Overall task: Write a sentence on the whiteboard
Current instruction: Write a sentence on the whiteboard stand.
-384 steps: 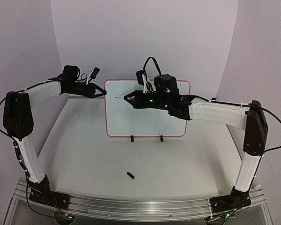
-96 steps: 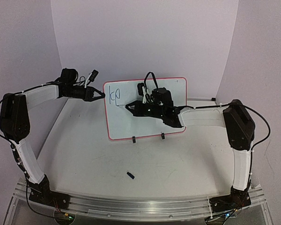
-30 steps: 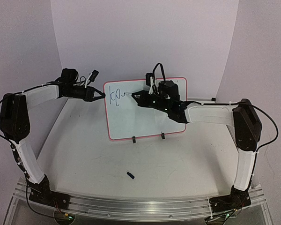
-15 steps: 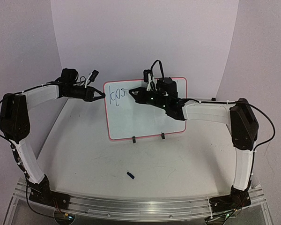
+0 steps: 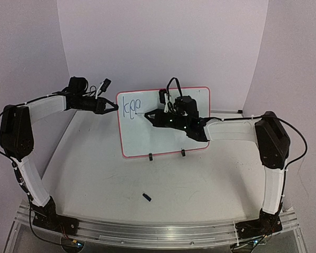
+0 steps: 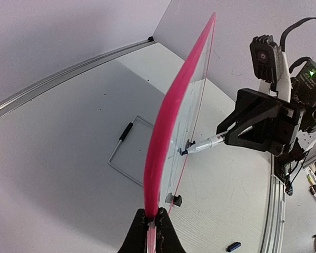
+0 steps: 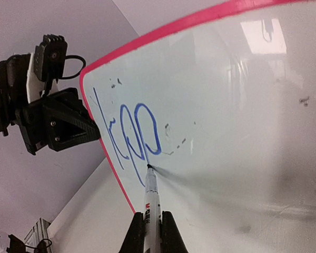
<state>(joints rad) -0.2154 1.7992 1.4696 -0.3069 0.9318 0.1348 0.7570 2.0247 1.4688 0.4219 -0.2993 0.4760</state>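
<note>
Standing upright toward the back of the table (image 5: pixel 95 168), the whiteboard (image 5: pixel 163 139) is resting on its two black clip feet (image 5: pixel 149 156), its face turned toward the arms and its red-pink rim showing all the way round.

The left gripper (image 5: pixel 114 106) is reaching in from the left and pinching the board's left edge. In the left wrist view its fingertips (image 6: pixel 157 227) are pressing together on the pink rim, with the board (image 6: pixel 174 121) rising edge-on straight above them.

The right gripper (image 5: pixel 147 113) is stretching across the front of the board, its jaws clamping tight around the barrel of a marker (image 5: pixel 140 113). The marker is pointing left, and its tip is touching the white surface in the upper left part of the board. From the right wrist camera the marker (image 7: pixel 150 195) is running up between the two fingers (image 7: pixel 166 229), its dark tip sitting at the foot of the last blue stroke.

The sentence (image 5: pixel 130 108) is only beginning: a few thin blue letters are sitting in the top left corner, a tall k followed by two looped shapes (image 7: pixel 131 132). I cannot tell whether the last loop is an e or a p.

A small dark cap (image 5: pixel 146 197) is lying on the table well in front of the board, between the two arms.
</note>
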